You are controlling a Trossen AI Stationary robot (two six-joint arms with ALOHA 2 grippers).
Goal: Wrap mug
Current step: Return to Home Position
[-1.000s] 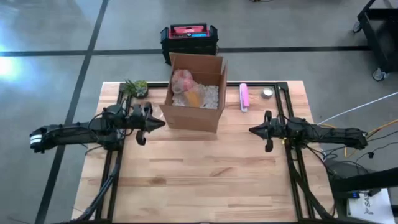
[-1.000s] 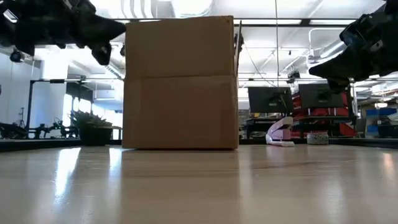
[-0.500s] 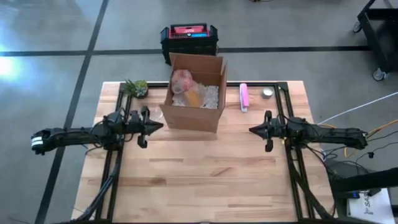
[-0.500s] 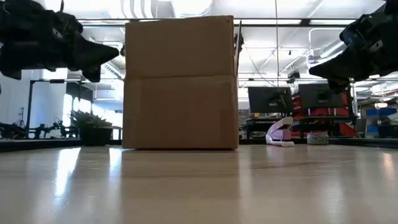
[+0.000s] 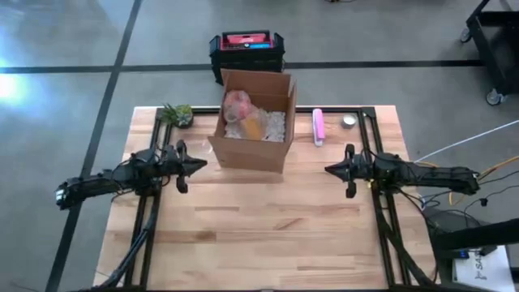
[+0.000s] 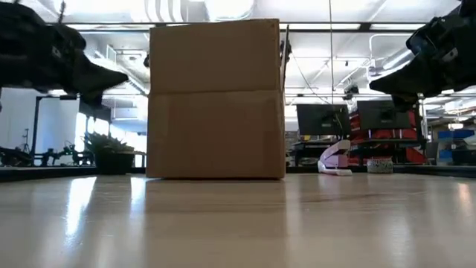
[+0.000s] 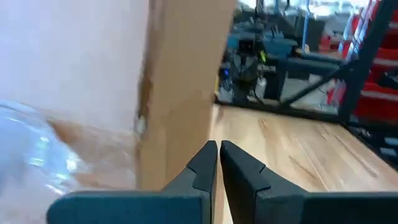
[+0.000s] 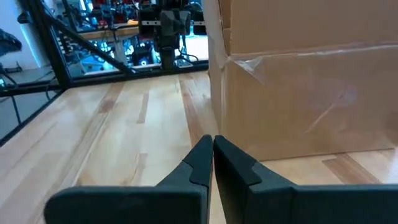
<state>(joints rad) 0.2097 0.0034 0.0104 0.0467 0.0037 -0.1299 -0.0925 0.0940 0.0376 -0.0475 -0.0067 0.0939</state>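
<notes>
An open cardboard box (image 5: 253,122) stands on its bottom at the far middle of the table. Inside it, a pinkish bundle in clear wrap (image 5: 238,104) and an orange thing (image 5: 253,126) lie on white filler. No bare mug shows. My left gripper (image 5: 203,165) hangs shut just left of the box's near left corner (image 7: 177,93). It is above the table and touches nothing. My right gripper (image 5: 328,170) hangs shut to the right of the box (image 8: 298,93), pointing at it, a hand's width off.
A small potted plant (image 5: 177,113) stands at the far left. A pink stapler-like tool (image 5: 318,126) and a small round tin (image 5: 349,121) lie at the far right. A black and red case (image 5: 246,49) sits on the floor beyond. The near half of the table (image 5: 268,235) is bare wood.
My left gripper has drawn back from the box toward the table's left edge and sunk a little. The right arm and the box have kept still.
</notes>
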